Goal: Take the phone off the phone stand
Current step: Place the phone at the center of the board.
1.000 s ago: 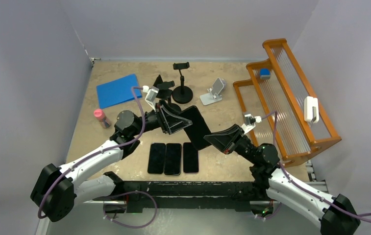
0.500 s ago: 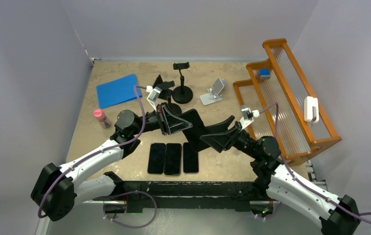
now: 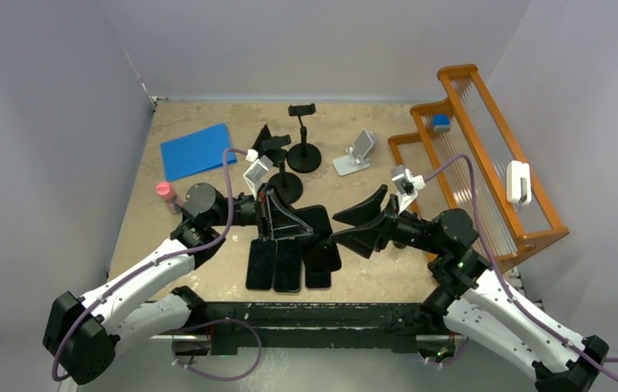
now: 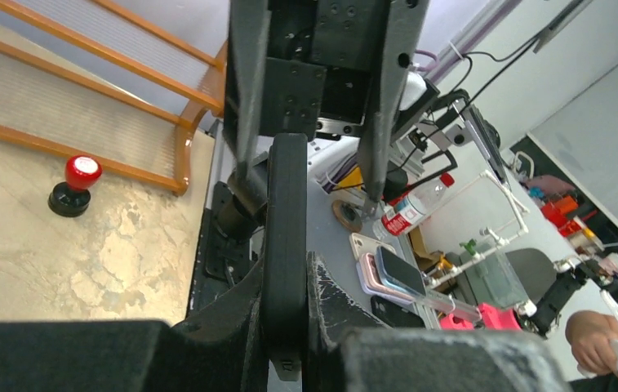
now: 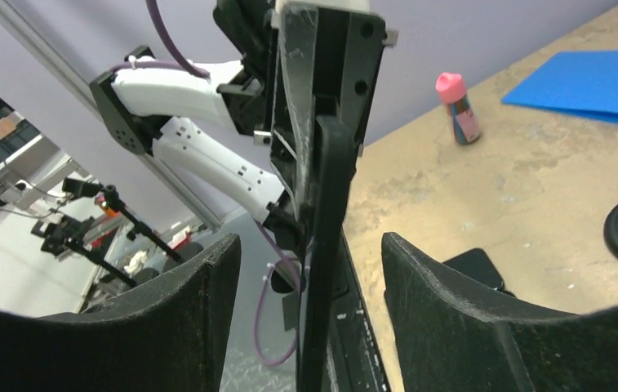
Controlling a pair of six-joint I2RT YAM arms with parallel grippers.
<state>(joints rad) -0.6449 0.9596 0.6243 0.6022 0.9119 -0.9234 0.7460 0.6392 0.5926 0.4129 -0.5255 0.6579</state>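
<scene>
left tool (image 3: 293, 222): pressed together on the phone (image 3: 322, 241), pinching its two flat faces; in the left wrist view the phone stands edge-on between the fingers (image 4: 85, 355).
phone: black, held off the desk (image 3: 346, 114), reaching out past the left tool's tips toward the right tool (image 3: 346, 227).
right tool: spread; its fingers (image 5: 452, 310) stand on either side of the phone's free end, with a gap on each side and no contact.
phone stand (image 3: 303, 140): tall, black, on a round base, beyond the left tool and well apart from the phone.
silver stand (image 3: 354, 155): beyond the right tool, on the desk.
three phones (image 3: 287, 265): flat in a row just below the left tool.
blue folder (image 3: 197, 151): beyond the left tool, off to its left.
orange rack (image 3: 485, 180): to the right of the right tool.
</scene>
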